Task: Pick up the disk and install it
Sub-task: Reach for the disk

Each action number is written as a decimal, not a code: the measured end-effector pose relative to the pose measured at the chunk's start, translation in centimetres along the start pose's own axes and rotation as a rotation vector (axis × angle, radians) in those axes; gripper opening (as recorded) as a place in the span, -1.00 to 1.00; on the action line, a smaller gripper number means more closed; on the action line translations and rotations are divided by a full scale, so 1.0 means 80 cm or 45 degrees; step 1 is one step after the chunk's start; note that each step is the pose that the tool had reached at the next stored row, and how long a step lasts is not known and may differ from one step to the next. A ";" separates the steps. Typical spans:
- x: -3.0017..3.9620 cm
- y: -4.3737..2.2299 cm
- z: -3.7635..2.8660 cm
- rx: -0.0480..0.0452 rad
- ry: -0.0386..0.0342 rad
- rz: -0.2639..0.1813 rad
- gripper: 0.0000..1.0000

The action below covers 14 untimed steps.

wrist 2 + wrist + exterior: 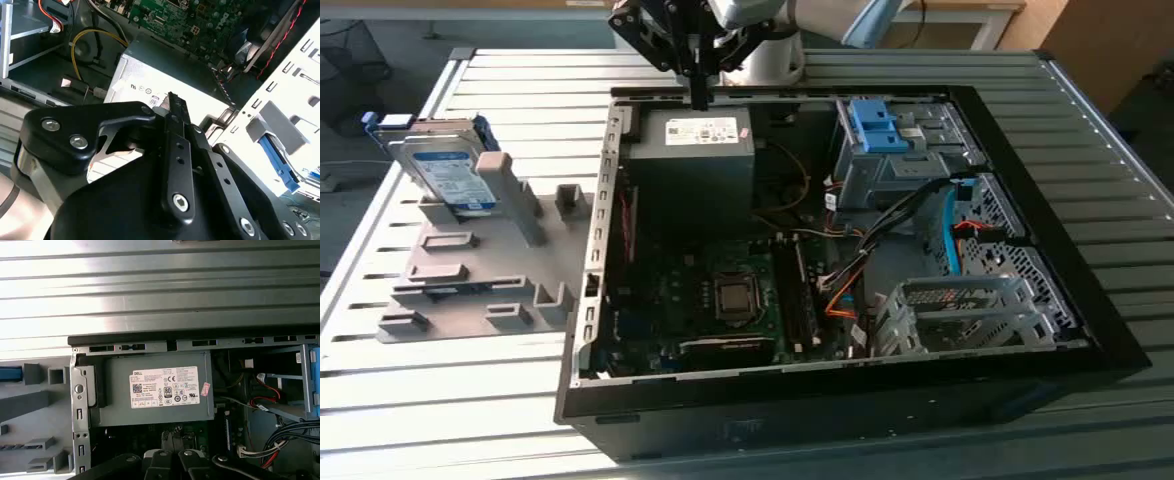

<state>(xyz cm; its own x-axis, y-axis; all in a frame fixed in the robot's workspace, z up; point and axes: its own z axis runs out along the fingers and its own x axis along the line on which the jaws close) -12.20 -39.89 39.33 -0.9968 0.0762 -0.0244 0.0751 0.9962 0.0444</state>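
Note:
The disk [450, 178], a silver drive with a white-and-blue label in a blue carrier, stands tilted in a grey holder block [467, 290] on the slatted table, at the exterior view's left. My gripper [700, 98] hangs over the back wall of the open computer case [987, 360], well to the right of the disk and above the dark grey power supply [700, 150]. Its black fingers [174, 107] are pressed together with nothing between them. In the second wrist view a blue carrier edge [277, 157] shows in the pale holder block.
Inside the case are the green mainboard [720, 300], bundles of cables [854, 270], a blue plastic bracket [881, 125] in the upper drive bay, and a silver drive cage [961, 315] at the front right. The power supply's white label [165, 389] faces the first wrist view.

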 end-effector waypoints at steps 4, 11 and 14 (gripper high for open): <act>0.0000 0.0000 0.0000 0.000 0.0000 0.000 -0.79; 0.0038 -0.0003 -0.0001 0.000 0.0000 0.000 -0.79; 0.0057 -0.0004 -0.0002 0.000 0.0000 0.000 -0.79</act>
<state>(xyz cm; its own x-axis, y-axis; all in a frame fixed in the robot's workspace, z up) -12.65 -39.89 39.33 -0.9968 0.0762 -0.0245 0.0750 0.9962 0.0444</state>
